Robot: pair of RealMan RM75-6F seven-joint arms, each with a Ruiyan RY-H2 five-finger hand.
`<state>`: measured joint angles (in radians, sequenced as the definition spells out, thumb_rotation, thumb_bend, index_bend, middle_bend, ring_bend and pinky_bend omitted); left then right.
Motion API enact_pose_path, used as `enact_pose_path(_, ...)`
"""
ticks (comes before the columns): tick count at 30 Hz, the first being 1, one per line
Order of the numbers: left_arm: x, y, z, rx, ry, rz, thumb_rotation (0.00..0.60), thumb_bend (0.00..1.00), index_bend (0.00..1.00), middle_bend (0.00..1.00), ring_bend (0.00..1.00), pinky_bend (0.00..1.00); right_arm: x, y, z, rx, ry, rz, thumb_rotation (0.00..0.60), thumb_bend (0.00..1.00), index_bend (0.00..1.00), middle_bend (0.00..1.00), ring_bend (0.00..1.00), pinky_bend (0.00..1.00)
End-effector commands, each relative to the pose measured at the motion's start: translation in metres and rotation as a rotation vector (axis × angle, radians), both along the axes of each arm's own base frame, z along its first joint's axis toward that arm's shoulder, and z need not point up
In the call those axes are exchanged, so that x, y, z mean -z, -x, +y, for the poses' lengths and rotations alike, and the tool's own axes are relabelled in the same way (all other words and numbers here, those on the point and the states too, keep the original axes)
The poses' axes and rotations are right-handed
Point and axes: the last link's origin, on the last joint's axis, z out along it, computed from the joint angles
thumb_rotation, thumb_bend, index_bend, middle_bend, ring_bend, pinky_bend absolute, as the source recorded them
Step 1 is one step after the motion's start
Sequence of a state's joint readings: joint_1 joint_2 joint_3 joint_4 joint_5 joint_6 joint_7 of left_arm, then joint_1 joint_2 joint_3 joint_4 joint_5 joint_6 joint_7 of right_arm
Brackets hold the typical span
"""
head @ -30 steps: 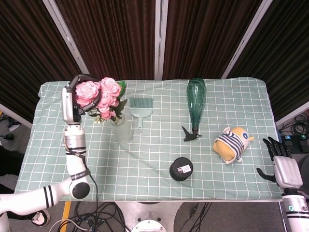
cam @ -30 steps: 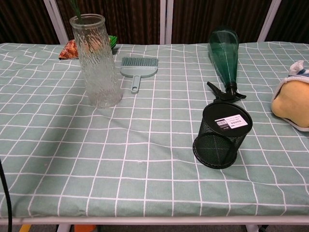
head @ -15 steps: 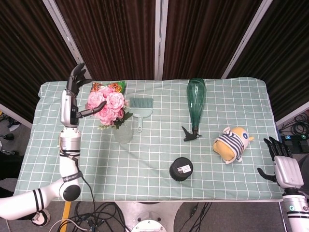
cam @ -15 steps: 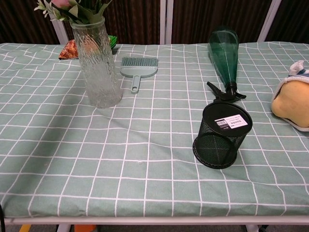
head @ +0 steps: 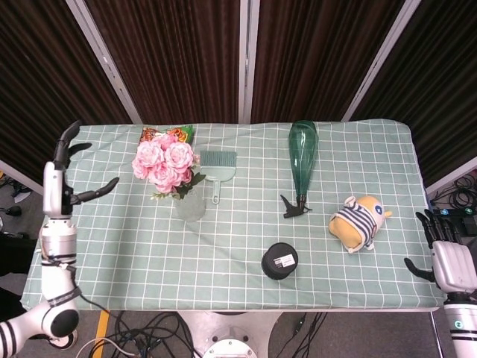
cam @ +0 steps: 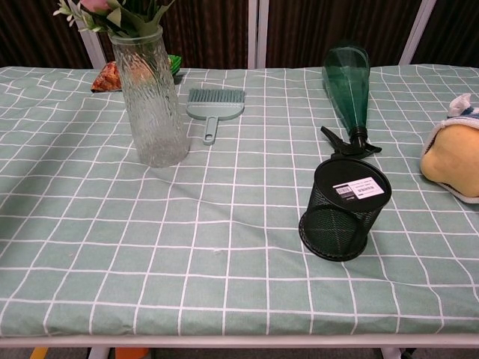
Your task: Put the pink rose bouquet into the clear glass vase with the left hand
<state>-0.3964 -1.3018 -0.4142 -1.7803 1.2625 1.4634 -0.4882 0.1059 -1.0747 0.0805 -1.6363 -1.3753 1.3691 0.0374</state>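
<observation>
The pink rose bouquet stands in the clear glass vase on the left half of the table. In the chest view only its green leaves and the edge of a pink rose show above the ribbed vase. My left hand hangs open at the table's left edge, well away from the vase, fingers spread and holding nothing. My right hand is open beyond the table's right front corner. Neither hand shows in the chest view.
A small teal brush lies just right of the vase. A green spray bottle lies on its side in the middle. A black mesh cup sits near the front edge, a plush toy at the right, a snack bag behind the flowers.
My left hand let go of the bouquet, which dropped into the vase, and has drawn back leftward to the table's edge. The right hand barely moved.
</observation>
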Motion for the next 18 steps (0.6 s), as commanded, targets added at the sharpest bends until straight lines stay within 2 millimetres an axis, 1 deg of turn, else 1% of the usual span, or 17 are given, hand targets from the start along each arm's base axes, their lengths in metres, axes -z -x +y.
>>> enact_pose_path(1, -0.007, 0.038, -0.035, -0.065, 0.068, 0.152, 0.6, 0.11, 0.18, 0.09, 0.08, 0.24, -0.003, 0.0, 0.003, -0.004, 0.01, -0.001, 0.6, 0.14, 0.03, 0.0, 0.0, 0.0)
enact_pose_path(2, -0.006, 0.046, -0.042, -0.082, 0.081, 0.206, 0.6, 0.11, 0.18, 0.09, 0.08, 0.24, -0.004, -0.001, 0.003, -0.006, 0.012, -0.002, 0.6, 0.14, 0.03, 0.0, 0.0, 0.0)
enact_pose_path(5, 0.0, 0.072, -0.067, -0.127, 0.118, 0.46, 0.6, 0.11, 0.18, 0.09, 0.1, 0.25, -0.004, -0.001, 0.006, -0.018, 0.02, -0.01, 0.6, 0.14, 0.03, 0.0, 0.0, 0.0)
enact_pose_path(7, 0.009, 0.088, -0.083, -0.152, 0.107, 0.686, 0.6, 0.11, 0.18, 0.1, 0.1, 0.26, -0.003, -0.002, 0.008, -0.036, 0.03, -0.017, 0.6, 0.14, 0.01, 0.0, 0.0, 0.0)
enact_pose_path(10, 0.023, 0.1, -0.099, -0.167, 0.095, 0.872, 0.6, 0.11, 0.21, 0.13, 0.11, 0.27, 0.0, -0.002, 0.011, -0.049, 0.036, -0.018, 0.6, 0.15, 0.0, 0.0, 0.0, 0.0)
enact_pose_path(13, 0.033, 0.107, -0.112, -0.161, 0.078, 1.065, 0.6, 0.11, 0.23, 0.14, 0.11, 0.27, 0.004, -0.002, 0.014, -0.069, 0.048, 0.008, 0.6, 0.16, 0.0, 0.0, 0.0, 0.0)
enact_pose_path(15, 0.035, 0.11, -0.117, -0.168, 0.096, 1.134, 0.6, 0.11, 0.23, 0.14, 0.11, 0.27, 0.007, -0.002, 0.016, -0.073, 0.045, 0.036, 0.6, 0.16, 0.0, 0.0, 0.0, 0.0)
enact_pose_path(18, 0.037, 0.113, -0.123, -0.173, 0.177, 1.164, 0.6, 0.11, 0.19, 0.13, 0.08, 0.23, 0.014, -0.002, 0.019, -0.065, 0.027, 0.043, 0.6, 0.16, 0.0, 0.0, 0.0, 0.0)
